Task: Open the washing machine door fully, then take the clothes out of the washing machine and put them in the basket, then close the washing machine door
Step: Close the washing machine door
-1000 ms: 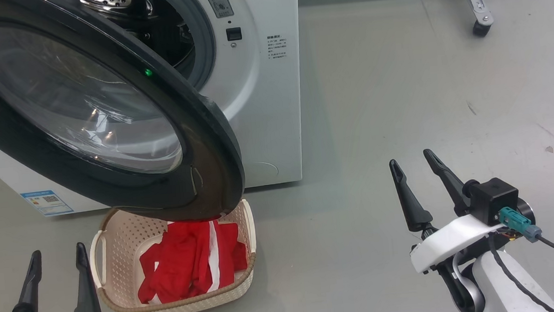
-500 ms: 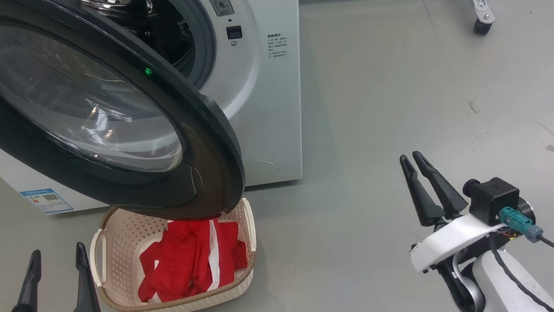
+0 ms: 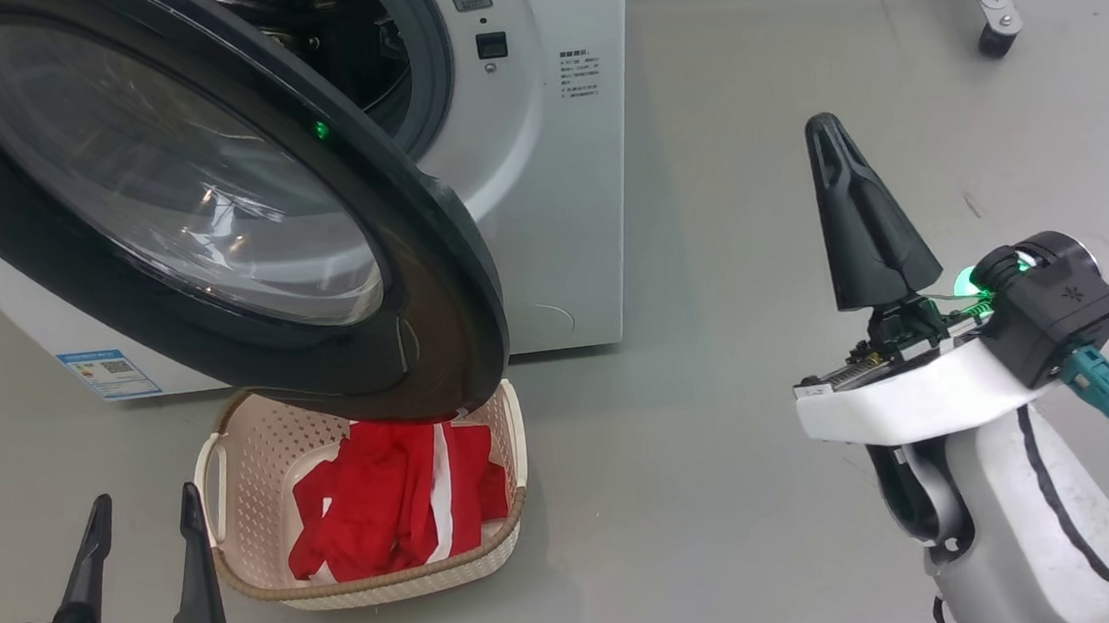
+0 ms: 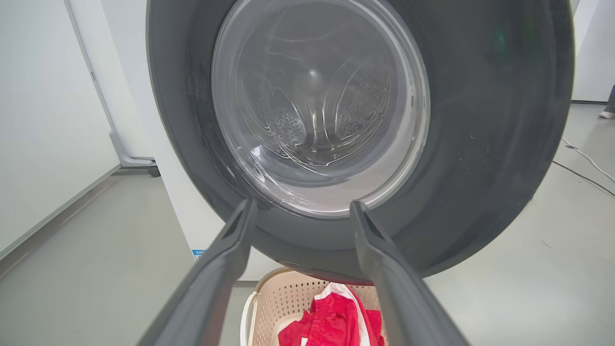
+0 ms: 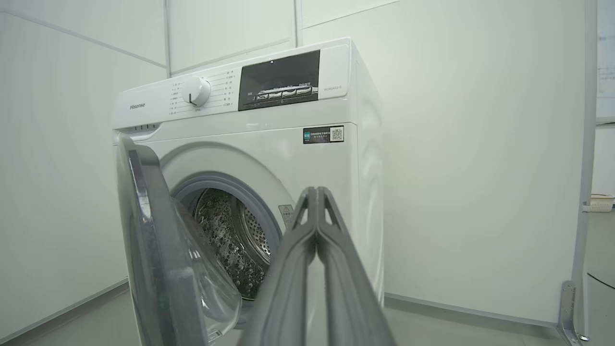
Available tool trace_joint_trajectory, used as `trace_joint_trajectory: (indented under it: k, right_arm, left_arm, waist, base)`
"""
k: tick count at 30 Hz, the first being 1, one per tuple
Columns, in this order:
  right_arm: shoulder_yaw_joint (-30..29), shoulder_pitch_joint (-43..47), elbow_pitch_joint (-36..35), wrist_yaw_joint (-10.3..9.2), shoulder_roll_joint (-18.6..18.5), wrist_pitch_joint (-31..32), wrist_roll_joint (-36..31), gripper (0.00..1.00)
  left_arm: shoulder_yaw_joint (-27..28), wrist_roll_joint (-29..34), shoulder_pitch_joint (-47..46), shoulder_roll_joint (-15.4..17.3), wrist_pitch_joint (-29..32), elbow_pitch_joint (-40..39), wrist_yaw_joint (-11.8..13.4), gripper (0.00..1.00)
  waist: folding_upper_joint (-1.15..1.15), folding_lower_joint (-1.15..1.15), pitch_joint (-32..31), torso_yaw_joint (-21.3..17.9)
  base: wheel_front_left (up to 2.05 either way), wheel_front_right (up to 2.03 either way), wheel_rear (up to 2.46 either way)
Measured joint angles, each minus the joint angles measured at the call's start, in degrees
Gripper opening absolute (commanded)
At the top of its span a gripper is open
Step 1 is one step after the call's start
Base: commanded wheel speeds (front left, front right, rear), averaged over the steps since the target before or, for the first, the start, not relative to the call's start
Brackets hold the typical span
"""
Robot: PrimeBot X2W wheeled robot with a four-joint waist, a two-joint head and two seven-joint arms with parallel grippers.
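Washing machine door (image 3: 205,212) stands open, lower rim above the basket (image 3: 378,583) on the floor (image 3: 704,188) in front of the washing machine (image 3: 561,150); red clothes (image 3: 400,501) lie inside the basket. Left pincer (image 3: 146,496) spread, just beside basket. Right pincer (image 3: 828,127) pressed together, well apart over floor.

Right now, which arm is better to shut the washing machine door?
Probably the right. The right gripper is shut into one blunt tip, held high over the floor well to the right of the washing machine door. The left gripper sits low, open, by the basket.
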Motion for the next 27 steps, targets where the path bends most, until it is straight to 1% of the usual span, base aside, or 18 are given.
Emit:
trace_joint_trajectory:
  k: [4, 6, 8, 11, 16, 19, 22, 24, 25, 27]
  right_arm:
    - [4.60, -0.90, -2.14, 0.01, -0.14, 0.00, -1.31, 0.00]
    - [9.17, -1.63, -2.91, 0.01, -0.90, 0.00, -1.53, 0.00]
    - [14.79, -2.86, -3.63, 0.01, -2.38, 0.00, -1.51, 0.00]
    - [21.45, -4.28, -3.83, 0.01, -4.31, 0.00, -1.43, 0.00]
    - [29.58, -4.99, -1.36, 0.19, -7.37, 0.00, -0.94, 0.00]
    - [32.77, -5.00, 1.34, 0.19, -9.07, 0.00, -0.04, 0.00]
    - [34.63, -5.00, 4.27, 0.19, -10.29, 0.01, 0.58, 0.00]
    - [34.96, -5.06, 5.86, 0.19, -11.16, 0.01, 0.81, 0.00]
    - [34.78, -5.27, 7.35, 0.19, -11.40, 0.00, 1.23, 0.00]
    - [33.93, -6.00, 8.99, 0.19, -11.78, 0.01, 1.31, 0.00]
  left_arm:
    - [-0.49, 0.23, -0.05, -0.11, 0.00, 0.09, -0.38, 1.00]
    - [-1.07, 0.30, -0.10, -0.14, 0.00, 0.18, -0.54, 1.00]
    - [-1.85, 0.30, -0.14, -0.23, 0.00, 0.23, -0.65, 1.00]
    - [-2.48, 0.30, -0.32, -0.29, 0.00, 0.43, -0.86, 1.00]
    - [-4.13, 0.30, -1.53, -0.42, 0.00, 0.55, -1.14, 1.00]
    - [-5.32, 0.27, -1.62, -0.44, 0.00, 0.60, -1.30, 1.00]
    - [-5.99, -0.13, -1.92, -0.51, 0.00, 0.59, -1.31, 1.00]
    - [-6.88, -1.54, -2.29, -0.51, 0.00, 0.54, -1.31, 1.00]
    - [-7.82, -2.90, -2.49, -0.52, 0.00, 0.48, -1.31, 1.00]
    - [-8.61, -3.81, -2.52, -0.51, 0.00, 0.33, -1.32, 1.00]
  waist:
    - [0.00, 0.00, 0.57, 1.30]
    - [0.00, 0.00, 0.85, 2.09]
    - [0.00, 0.00, 1.13, 3.01]
    - [0.00, 0.00, 1.59, 4.56]
    - [0.00, 0.00, 2.51, 7.54]
    - [0.00, 0.00, 3.22, 9.48]
    - [0.00, 0.00, 4.08, 11.45]
    - [0.00, 0.00, 4.77, 12.72]
    - [0.00, 0.00, 5.58, 13.88]
    - [0.00, 0.00, 6.59, 14.91]
  base:
    - [0.00, 0.00, 0.00]
    - [0.00, 0.00, 0.00]
    - [0.00, 0.00, 0.00]
    - [0.00, 0.00, 0.00]
    - [0.00, 0.00, 0.00]
    - [0.00, 0.00, 0.00]
    - [0.00, 0.00, 0.00]
    - [0.00, 0.00, 0.00]
    - [0.00, 0.00, 0.00]
    - [0.00, 0.00, 0.00]
